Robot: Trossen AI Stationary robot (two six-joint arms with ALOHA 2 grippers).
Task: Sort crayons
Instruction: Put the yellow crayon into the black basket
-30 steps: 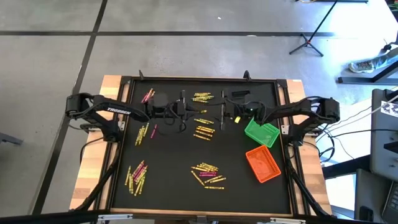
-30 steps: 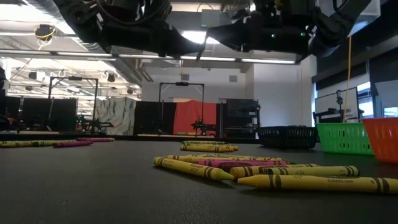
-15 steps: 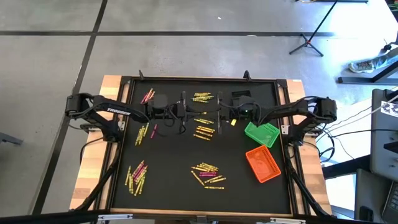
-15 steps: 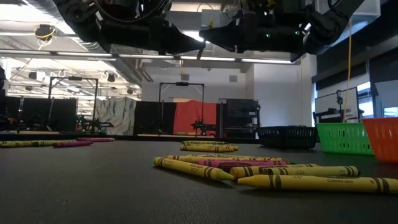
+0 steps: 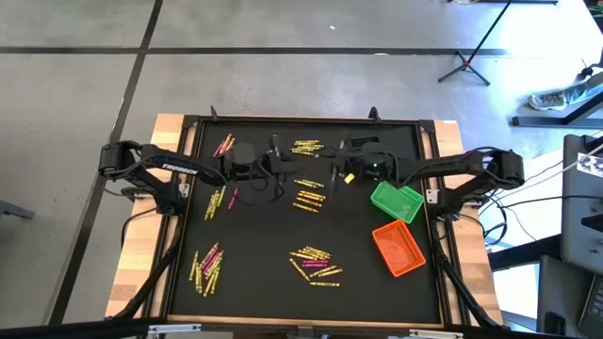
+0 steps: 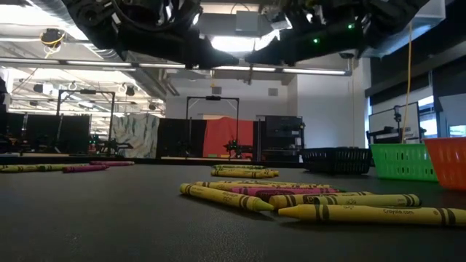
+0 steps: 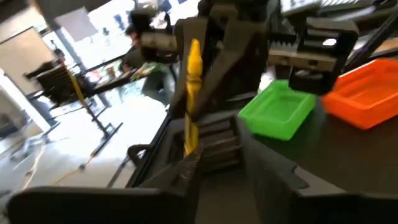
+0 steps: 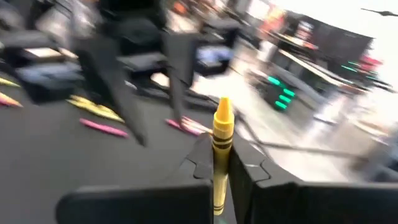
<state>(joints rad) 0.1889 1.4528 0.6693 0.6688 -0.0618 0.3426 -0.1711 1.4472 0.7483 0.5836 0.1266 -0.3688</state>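
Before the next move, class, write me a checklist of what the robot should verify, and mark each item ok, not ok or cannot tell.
1. Right gripper shut on the yellow crayon: ok.
2. Left gripper open and apart from that crayon: ok.
3. Crayon held firmly enough to carry: cannot tell; much of it sticks out past the fingers.
4. Green bin uncovered, with nothing over its opening: ok.
5. Orange bin uncovered too, beside the green one: ok.
6. Which bin yellow crayons belong in: cannot tell.
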